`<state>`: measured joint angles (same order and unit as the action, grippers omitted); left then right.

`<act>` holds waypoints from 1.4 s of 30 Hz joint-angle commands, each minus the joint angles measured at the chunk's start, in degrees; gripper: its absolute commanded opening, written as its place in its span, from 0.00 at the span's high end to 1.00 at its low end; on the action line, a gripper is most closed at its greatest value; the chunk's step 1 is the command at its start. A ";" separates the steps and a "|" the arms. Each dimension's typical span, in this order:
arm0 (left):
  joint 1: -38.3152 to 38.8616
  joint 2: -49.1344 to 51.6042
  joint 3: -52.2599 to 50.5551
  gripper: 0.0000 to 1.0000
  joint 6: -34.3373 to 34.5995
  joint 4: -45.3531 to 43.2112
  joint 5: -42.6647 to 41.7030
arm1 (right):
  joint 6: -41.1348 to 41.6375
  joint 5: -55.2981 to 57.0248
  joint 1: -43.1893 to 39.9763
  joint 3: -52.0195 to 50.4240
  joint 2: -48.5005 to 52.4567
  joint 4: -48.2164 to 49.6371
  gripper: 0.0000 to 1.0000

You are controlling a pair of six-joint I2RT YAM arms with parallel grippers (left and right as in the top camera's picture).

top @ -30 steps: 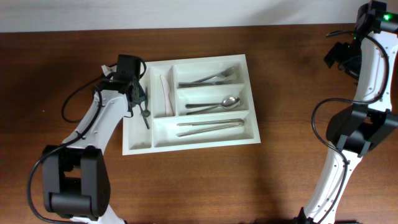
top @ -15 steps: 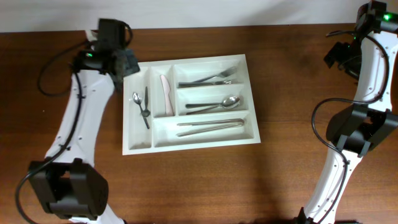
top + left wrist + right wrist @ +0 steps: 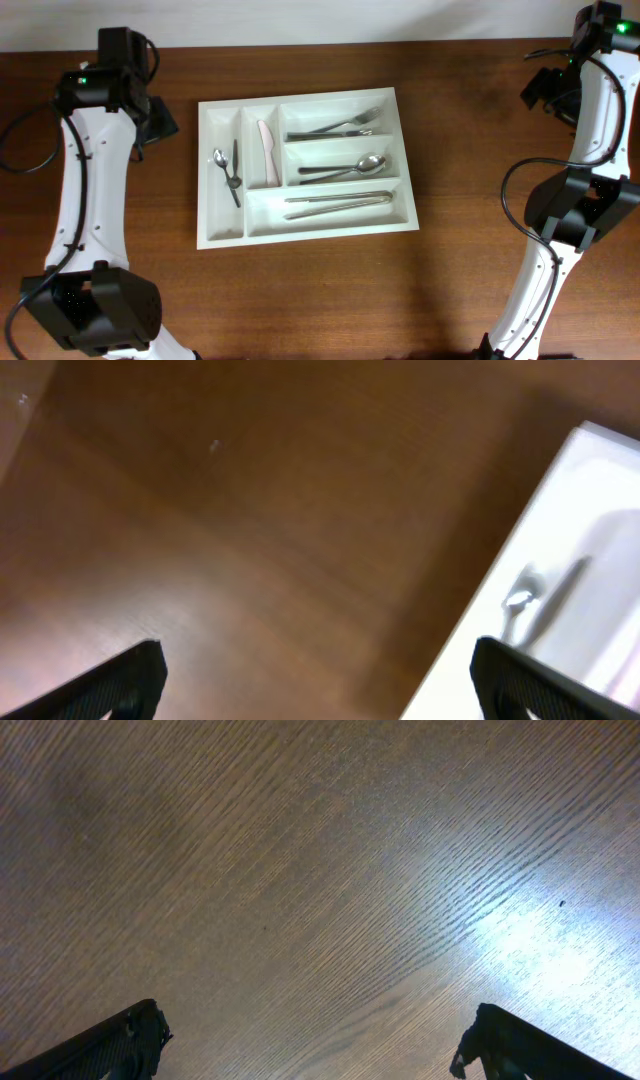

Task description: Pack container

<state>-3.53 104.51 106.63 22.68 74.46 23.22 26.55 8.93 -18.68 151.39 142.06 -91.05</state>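
Note:
The container (image 3: 224, 228) is a large white tray in the middle of the table. It holds two small spoons (image 3: 228, 172) and a pale knife (image 3: 267, 152) in the narrow compartments, forks (image 3: 338, 126), a spoon (image 3: 345, 166) and long cutlery (image 3: 338, 202) in the long ones. My left gripper (image 3: 160, 122) is open and empty, off the tray's far left corner; its wrist view shows the tray's edge (image 3: 540, 570) at the right between its fingers (image 3: 320, 680). My right gripper (image 3: 545, 90) is open and empty at the far right, over bare wood (image 3: 310, 1040).
Brown wooden table (image 3: 330, 290). A pale wall runs along the far edge (image 3: 300, 20). Both arm bases stand at the near edge, left (image 3: 100, 310) and right (image 3: 570, 215).
My left gripper has let go of a small spoon in the tray's left narrow compartment and pulled back up and to the left, off the tray. The right arm has not moved.

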 commanded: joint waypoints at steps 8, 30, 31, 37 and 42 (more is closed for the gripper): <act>-0.50 -0.48 0.94 0.01 -0.48 3.63 1.16 | -0.15 0.11 -0.09 1.16 -2.10 0.02 0.01; -0.81 -1.40 0.87 0.01 -0.44 3.43 1.25 | -0.15 0.11 -0.09 1.16 -2.10 0.02 0.01; -0.81 -2.43 0.87 0.01 -0.46 2.21 1.20 | -0.15 0.11 -0.09 1.16 -2.10 0.02 0.01; 0.02 -13.79 -3.30 0.01 -0.48 -14.73 -1.14 | -0.15 0.11 -0.09 1.16 -2.10 0.02 0.01; 0.83 -25.79 -14.78 0.01 -0.48 -30.23 -1.42 | -0.15 0.11 -0.09 1.16 -2.10 0.02 0.01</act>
<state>-3.09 85.27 97.36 22.68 47.62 22.35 26.50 8.93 -18.68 151.39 142.06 -91.05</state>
